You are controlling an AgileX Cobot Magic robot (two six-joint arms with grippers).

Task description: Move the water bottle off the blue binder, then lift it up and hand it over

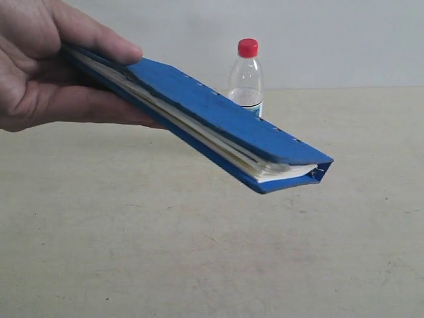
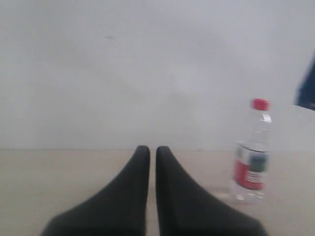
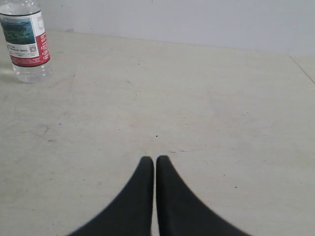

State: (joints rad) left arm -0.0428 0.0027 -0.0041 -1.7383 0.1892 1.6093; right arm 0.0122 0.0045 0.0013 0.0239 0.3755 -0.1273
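1. Blue binder (image 1: 218,122), nearest the lens, is being held in the air by a person's hand (image 1: 46,66) at one end. It is being tilted so that its free end dips lower, clear of the table (image 1: 199,265), with white pages showing along the open edge.
2. Behind it, the water bottle (image 1: 246,79) is being left standing upright on the table, red cap on, apart from the binder and touching neither gripper.
3. The left gripper (image 2: 152,152) is being seen with its jaws pressed together and nothing between them. The bottle stands off to one side of it, well apart.
4. The right gripper (image 3: 155,162) is likewise being shown closed and empty above bare tabletop, with the bottle near the edge of its view.
5. Both parts of the task are being judged as good as done, since the bottle is off the binder and the binder is in the person's grasp. The step in hand is being read as clearing the arms away.
6. A slow, level retreat is being called for, with both pairs of jaws closed, so that no finger is being swung into the upright bottle, which looks light and easily toppled.
7. Room is also being advised beneath the binder's drooping end, which hangs between the camera and the bottle.
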